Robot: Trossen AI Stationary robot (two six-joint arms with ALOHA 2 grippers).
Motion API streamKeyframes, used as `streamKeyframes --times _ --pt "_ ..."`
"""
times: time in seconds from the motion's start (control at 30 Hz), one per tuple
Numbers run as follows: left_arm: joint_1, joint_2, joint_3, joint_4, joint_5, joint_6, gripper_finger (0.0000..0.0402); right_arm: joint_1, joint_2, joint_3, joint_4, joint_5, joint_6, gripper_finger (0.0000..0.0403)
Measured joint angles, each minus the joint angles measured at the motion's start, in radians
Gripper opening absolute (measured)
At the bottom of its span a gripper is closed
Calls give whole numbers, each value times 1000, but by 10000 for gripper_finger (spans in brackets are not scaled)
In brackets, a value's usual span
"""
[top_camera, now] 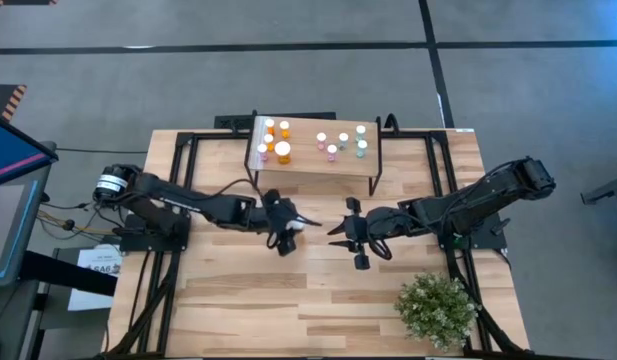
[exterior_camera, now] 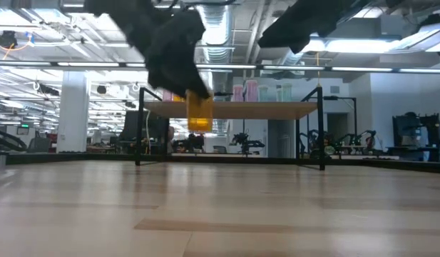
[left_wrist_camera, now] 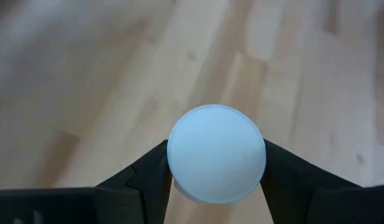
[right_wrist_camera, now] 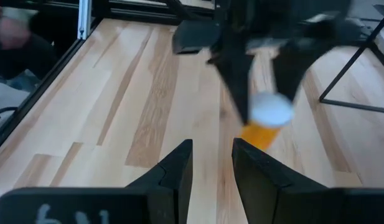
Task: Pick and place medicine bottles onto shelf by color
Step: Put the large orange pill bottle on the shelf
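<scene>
Though lifted off the table [exterior_camera: 220, 214], left pincer [left_wrist_camera: 215, 171] around orange bottle [exterior_camera: 200, 112]

The scene is evenly and brightly lit from ceiling strip lights [exterior_camera: 55, 39] (glare is seen around them in the low view). The nearby arms are rendered as dark, blurred shapes, and only soft shadows are cast on the table [top_camera: 318, 290].

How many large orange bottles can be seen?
2 large orange bottles: one stands on the shelf; the other hangs in the left gripper's jaws above the table.
</scene>
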Motion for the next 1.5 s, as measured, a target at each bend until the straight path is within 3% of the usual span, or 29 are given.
streamKeyframes --times 0.17,0.53,0.73,0.97,1.5 --pt "25 -1 145 -138 -106 26 197 24 -4 0 -1 0 30 133" --pt "147 -1 356 -248 -126 105 193 82 -66 0 -15 30 22 133" --pt "210 -1 440 -351 -75 134 193 82 -66 0 -16 30 22 133" --pt "308 8 494 -352 20 164 193 75 -66 0 -8 31 23 133" --pt "434 46 505 -342 127 209 193 68 -66 0 -1 31 23 133"
